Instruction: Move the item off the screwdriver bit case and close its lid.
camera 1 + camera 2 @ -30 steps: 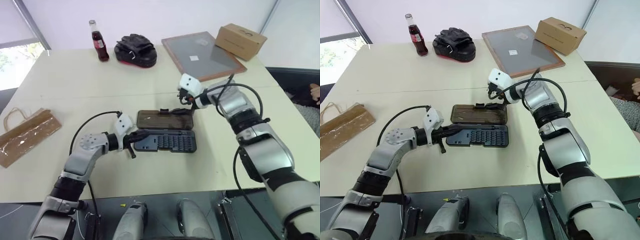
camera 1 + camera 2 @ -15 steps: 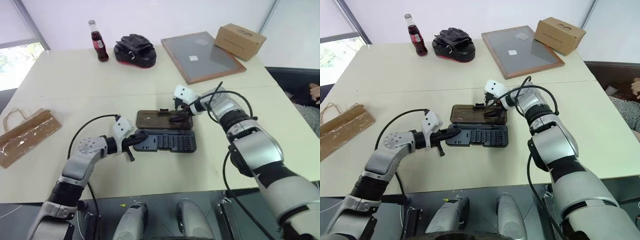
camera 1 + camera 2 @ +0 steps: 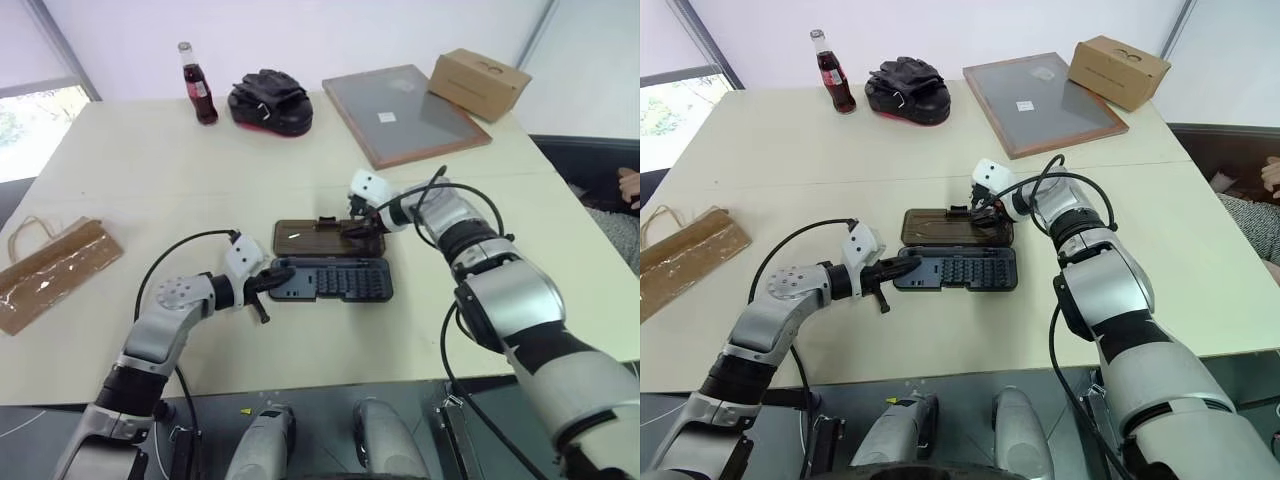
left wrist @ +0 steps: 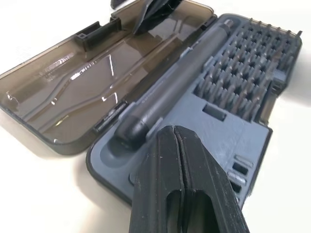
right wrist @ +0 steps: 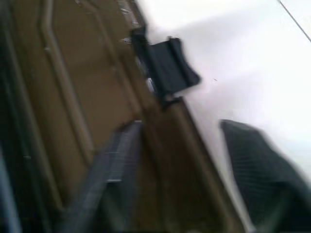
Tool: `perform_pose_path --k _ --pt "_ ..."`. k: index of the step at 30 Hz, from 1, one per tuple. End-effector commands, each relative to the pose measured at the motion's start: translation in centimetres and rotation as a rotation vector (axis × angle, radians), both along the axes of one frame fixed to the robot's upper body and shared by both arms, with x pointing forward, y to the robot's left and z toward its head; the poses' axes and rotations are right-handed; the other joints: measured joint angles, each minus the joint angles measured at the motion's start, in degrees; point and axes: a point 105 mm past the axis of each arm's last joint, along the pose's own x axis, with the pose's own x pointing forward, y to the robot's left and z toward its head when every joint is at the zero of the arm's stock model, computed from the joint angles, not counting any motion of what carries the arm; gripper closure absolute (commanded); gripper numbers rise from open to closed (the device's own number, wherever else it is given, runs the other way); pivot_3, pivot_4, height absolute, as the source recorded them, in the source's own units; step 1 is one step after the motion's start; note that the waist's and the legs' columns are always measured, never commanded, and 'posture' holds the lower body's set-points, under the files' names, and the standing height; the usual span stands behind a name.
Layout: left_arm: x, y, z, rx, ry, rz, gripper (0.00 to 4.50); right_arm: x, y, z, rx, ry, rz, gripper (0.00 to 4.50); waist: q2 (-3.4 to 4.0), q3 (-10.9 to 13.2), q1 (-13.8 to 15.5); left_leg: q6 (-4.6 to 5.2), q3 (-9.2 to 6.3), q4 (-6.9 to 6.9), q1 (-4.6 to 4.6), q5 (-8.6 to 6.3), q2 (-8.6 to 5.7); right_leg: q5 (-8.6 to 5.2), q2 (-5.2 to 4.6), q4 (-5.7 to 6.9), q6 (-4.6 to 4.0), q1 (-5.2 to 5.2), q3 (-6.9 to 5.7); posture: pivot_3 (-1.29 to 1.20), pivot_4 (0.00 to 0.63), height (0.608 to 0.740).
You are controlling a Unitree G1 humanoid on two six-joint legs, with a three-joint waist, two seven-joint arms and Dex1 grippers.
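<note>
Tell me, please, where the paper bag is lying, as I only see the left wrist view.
Observer: The paper bag lies flat near the left edge of the table, well apart from the screwdriver bit case.
Operator: Thanks. Where is the right end effector?
Observer: The right end effector is at the far edge of the lid, near its right end, its fingers straddling that edge.
Operator: Is the lid raised at all?
Observer: No, it lies flat open on the table.
</note>
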Motion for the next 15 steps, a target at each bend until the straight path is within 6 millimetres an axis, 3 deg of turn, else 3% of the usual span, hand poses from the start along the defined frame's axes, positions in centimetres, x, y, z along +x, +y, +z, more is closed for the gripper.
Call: perform_pose_path --k 1,2,3,15 --pt "0.03 0.41 0.40 0.008 -0.017 0.013 4.50 -0.02 -0.52 -0.34 -0.052 -0.001 0.003 3.75 -0.01 0.0 0.0 0.00 0.00 0.00 0.00 0.00 -0.01 0.00 0.00 0.00 0.00 0.00 0.00 0.00 0.150 0.740" --pt "0.05 0.41 0.44 0.008 -0.018 0.014 4.50 -0.11 -0.52 -0.54 -0.059 0.004 0.008 4.38 -0.06 0.0 0.0 0.00 0.00 -0.02 0.02 0.00 -0.01 0.00 0.00 0.00 0.00 0.02 0.00 0.00 0.150 0.740" --pt "0.06 0.41 0.47 0.009 -0.019 0.014 4.50 -0.19 -0.51 -0.69 -0.063 0.008 0.014 4.45 -0.08 -0.1 -0.1 0.00 0.00 -0.02 0.05 0.00 0.00 0.00 0.01 0.00 0.00 0.04 0.00 0.00 0.150 0.740" --pt "0.26 0.46 0.88 0.005 -0.036 0.023 4.50 -0.60 -0.24 -1.25 -0.084 0.024 0.053 4.45 -0.05 -0.1 -0.4 0.00 -0.01 -0.09 0.23 0.00 0.03 -0.01 0.05 0.00 -0.02 0.18 0.02 0.00 0.150 0.740"
